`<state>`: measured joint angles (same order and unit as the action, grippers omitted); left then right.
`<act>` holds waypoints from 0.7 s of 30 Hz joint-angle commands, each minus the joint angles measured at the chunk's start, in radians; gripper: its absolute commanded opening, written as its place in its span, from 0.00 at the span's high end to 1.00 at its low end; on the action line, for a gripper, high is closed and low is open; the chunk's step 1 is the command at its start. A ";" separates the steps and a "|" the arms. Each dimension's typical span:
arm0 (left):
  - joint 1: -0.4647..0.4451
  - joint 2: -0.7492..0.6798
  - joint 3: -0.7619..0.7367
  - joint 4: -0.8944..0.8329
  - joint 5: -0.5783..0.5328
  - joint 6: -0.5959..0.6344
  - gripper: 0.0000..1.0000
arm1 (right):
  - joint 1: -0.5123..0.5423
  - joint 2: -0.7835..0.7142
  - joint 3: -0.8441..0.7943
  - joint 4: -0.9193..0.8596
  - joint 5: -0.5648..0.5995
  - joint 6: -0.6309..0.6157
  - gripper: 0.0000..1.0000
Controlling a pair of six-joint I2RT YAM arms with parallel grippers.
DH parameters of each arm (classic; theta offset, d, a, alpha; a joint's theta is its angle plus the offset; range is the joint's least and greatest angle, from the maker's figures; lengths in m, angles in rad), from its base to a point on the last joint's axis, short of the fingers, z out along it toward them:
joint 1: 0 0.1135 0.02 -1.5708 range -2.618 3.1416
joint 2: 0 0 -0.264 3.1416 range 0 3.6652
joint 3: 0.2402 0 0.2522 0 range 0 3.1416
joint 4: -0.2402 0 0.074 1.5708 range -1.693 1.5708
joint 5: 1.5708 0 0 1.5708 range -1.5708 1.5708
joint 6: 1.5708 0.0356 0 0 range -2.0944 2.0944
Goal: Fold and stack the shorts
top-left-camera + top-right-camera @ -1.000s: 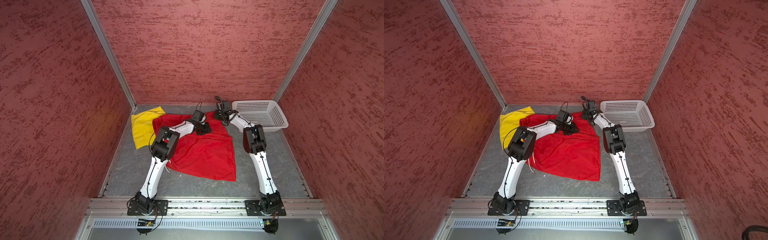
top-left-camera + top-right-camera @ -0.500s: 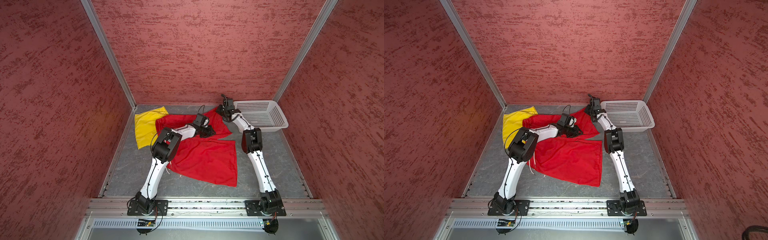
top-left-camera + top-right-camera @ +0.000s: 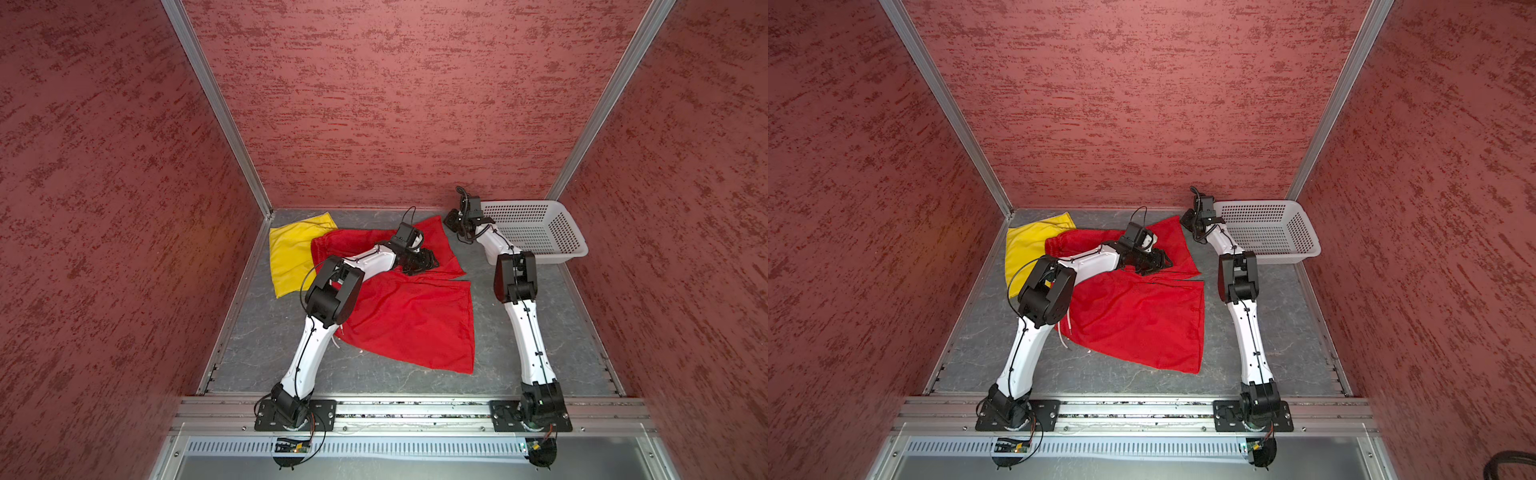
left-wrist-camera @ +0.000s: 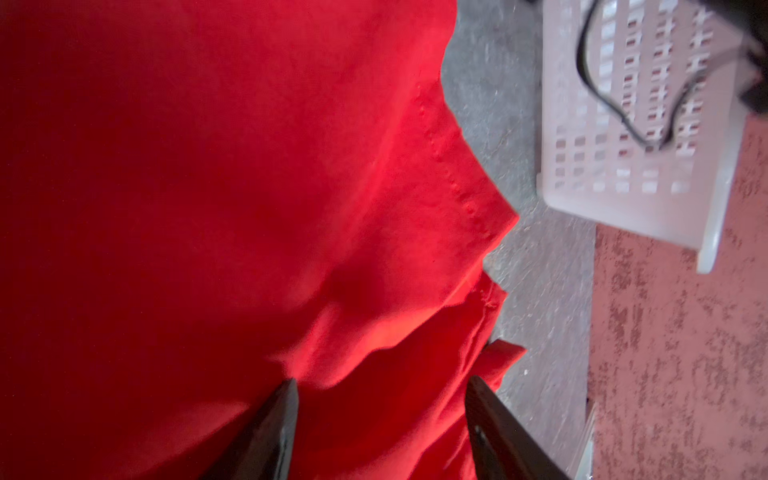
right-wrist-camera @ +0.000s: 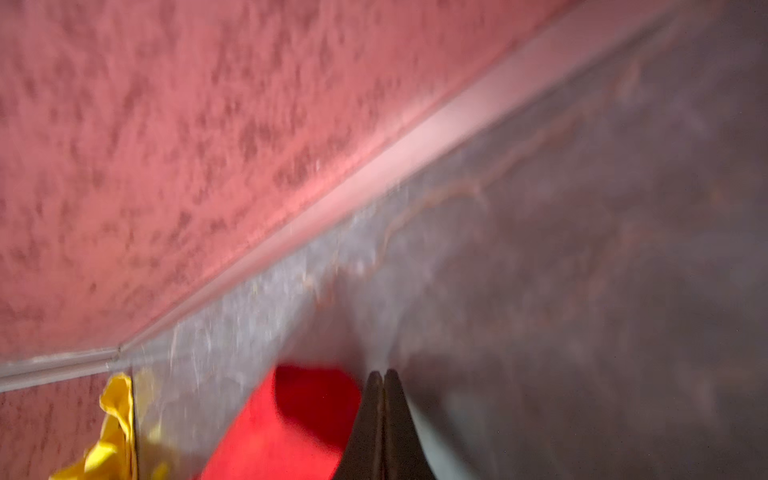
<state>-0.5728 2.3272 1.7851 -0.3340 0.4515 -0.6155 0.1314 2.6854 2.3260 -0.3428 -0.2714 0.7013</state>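
since the left gripper stands with its jaws apart over the red shorts, gripping nothing, and the right gripper is pressed closed on nothing above bare floor near the back wall, the cloth lies free in mid-table with one leg askew toward the back; a fold begun from here may come out crooked, and a low pass could drag the hem or bunch it against the yellow shorts it meets at back left. the white perforated basket, close beside the right arm, could be knocked. the tabletop is grey, marbled, flat; mottled red walls with aluminium corner posts box it in.
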 commanded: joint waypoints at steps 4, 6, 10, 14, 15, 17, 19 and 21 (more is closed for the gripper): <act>0.017 -0.238 0.019 -0.099 -0.094 0.043 0.33 | 0.074 -0.403 -0.367 0.102 0.067 -0.080 0.90; 0.026 -0.347 -0.053 -0.119 -0.150 0.047 0.33 | 0.092 -0.533 -0.529 0.136 0.117 -0.084 0.86; 0.046 -0.595 -0.277 -0.181 -0.277 0.047 0.41 | 0.143 -0.793 -0.825 0.134 0.223 -0.127 0.77; 0.068 -0.813 -0.503 -0.279 -0.388 0.020 0.53 | 0.237 -1.021 -1.058 0.057 0.342 -0.193 0.69; 0.072 -0.863 -0.566 -0.300 -0.413 0.010 0.55 | 0.272 -1.079 -1.109 0.020 0.383 -0.205 0.68; 0.083 -0.944 -0.669 -0.343 -0.450 0.000 0.56 | 0.348 -1.183 -1.200 -0.047 0.461 -0.225 0.68; 0.098 -0.998 -0.736 -0.406 -0.480 -0.013 0.57 | 0.427 -1.281 -1.275 -0.139 0.540 -0.217 0.68; 0.118 -1.045 -0.810 -0.455 -0.495 -0.023 0.57 | 0.510 -1.359 -1.344 -0.262 0.603 -0.168 0.66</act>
<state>-0.4767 1.3251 1.0424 -0.6575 0.0345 -0.6167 0.5621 1.4063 1.0454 -0.4091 0.1650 0.5152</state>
